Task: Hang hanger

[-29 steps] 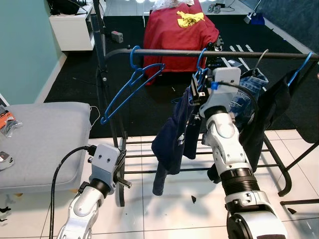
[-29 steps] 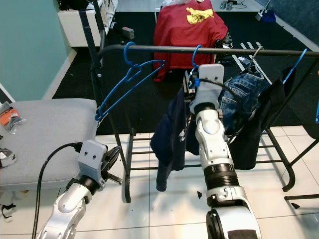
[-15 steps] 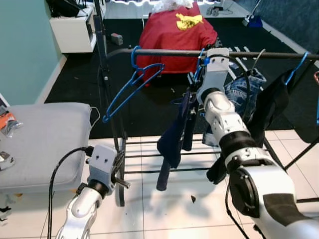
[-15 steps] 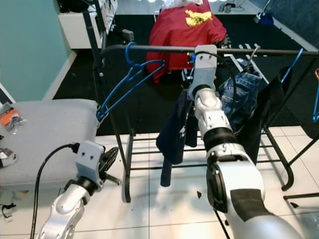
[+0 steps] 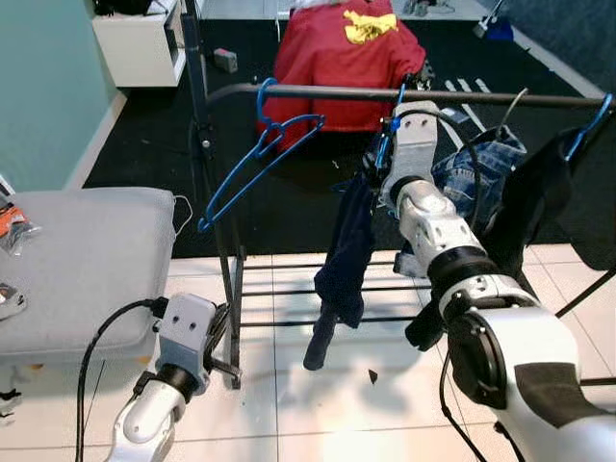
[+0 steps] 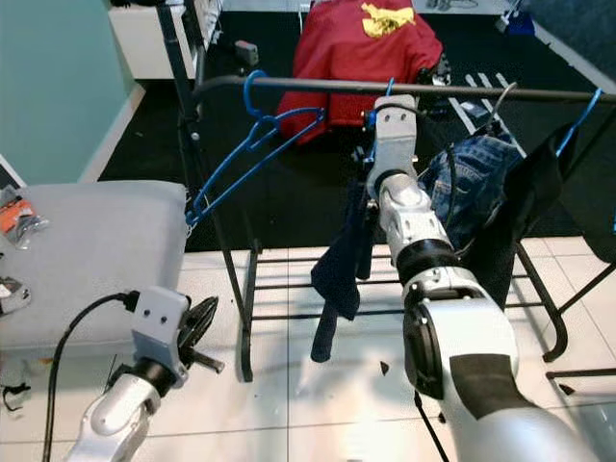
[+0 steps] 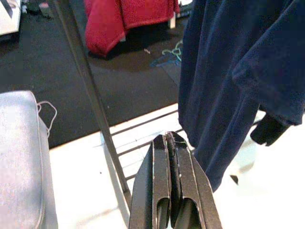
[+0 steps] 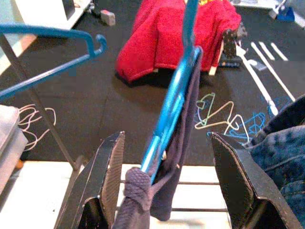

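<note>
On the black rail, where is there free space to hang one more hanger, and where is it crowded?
The black metal rail is bare between the empty blue plastic hanger and the blue hanger carrying the dark navy garment, where the open right gripper sits. Right of that, the blue jeans and the black garment crowd the rail.

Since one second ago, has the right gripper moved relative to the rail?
Yes. The right gripper has moved lower: it is now just under the bar, open around the blue hanger.
</note>
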Tool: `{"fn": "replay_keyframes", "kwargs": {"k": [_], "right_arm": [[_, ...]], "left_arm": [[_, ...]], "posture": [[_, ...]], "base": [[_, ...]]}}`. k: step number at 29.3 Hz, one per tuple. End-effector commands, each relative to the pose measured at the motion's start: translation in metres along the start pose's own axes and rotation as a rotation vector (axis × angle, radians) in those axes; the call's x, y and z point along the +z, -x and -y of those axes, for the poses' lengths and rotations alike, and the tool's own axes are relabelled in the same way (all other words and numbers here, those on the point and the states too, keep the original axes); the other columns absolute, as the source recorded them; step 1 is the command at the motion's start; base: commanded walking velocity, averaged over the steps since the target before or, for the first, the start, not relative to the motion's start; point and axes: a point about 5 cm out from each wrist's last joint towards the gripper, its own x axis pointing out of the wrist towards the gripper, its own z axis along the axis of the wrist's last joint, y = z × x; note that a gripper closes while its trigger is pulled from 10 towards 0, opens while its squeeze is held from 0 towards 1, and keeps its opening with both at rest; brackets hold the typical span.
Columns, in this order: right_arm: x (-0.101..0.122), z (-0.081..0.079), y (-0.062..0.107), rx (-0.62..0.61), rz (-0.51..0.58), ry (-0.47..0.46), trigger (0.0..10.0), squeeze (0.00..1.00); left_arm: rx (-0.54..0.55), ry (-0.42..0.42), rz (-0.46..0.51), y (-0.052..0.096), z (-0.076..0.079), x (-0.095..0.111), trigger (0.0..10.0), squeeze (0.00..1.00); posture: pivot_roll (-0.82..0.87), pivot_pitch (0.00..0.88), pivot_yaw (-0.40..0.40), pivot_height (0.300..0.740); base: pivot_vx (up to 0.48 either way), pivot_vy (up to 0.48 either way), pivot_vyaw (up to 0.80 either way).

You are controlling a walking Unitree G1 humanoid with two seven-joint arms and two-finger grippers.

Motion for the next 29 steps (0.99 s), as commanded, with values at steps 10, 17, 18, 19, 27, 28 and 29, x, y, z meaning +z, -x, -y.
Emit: {"fn": "replay_keyframes", "kwargs": {"k": [10,17,18,19,27,28,29], "right_arm": [[0.019,0.008,-0.003,-0.012,0.055,0.007,10.0,0.00],[0.031,0.009,-0.004,-0.011,0.085,0.013,10.0,0.00],[0.031,0.009,-0.004,-0.011,0.085,0.013,10.0,0.00],[0.034,0.010,-0.004,-0.013,0.092,0.014,10.0,0.00],[0.047,0.009,-0.005,-0.020,0.132,0.010,10.0,0.00],[0.050,0.007,-0.005,-0.027,0.144,0.010,10.0,0.00],[0.050,0.007,-0.005,-0.027,0.144,0.010,10.0,0.00]], "left_arm": [[-0.006,-0.016,-0.022,0.014,-0.006,0.003,10.0,0.00],[-0.007,-0.021,-0.045,0.022,-0.007,0.004,10.0,0.00],[-0.007,-0.021,-0.045,0.022,-0.007,0.004,10.0,0.00],[-0.007,-0.022,-0.048,0.023,-0.007,0.004,10.0,0.00],[-0.016,-0.027,-0.057,0.021,-0.007,0.005,10.0,0.00],[-0.019,-0.029,-0.057,0.020,-0.007,0.006,10.0,0.00],[-0.019,-0.029,-0.057,0.020,-0.007,0.006,10.0,0.00]], "posture": [[0.13,0.264,-0.009,0.740],[0.13,0.272,-0.011,0.740],[0.13,0.272,-0.011,0.740],[0.13,0.272,-0.011,0.740],[0.13,0.268,-0.007,0.740],[0.13,0.268,-0.007,0.740],[0.13,0.268,-0.007,0.740]], "base": [[0.000,0.000,0.00],[0.000,0.000,0.00],[0.000,0.000,0.00],[0.000,0.000,0.00],[0.000,0.000,0.00],[0.000,0.000,0.00],[0.000,0.000,0.00]]}}
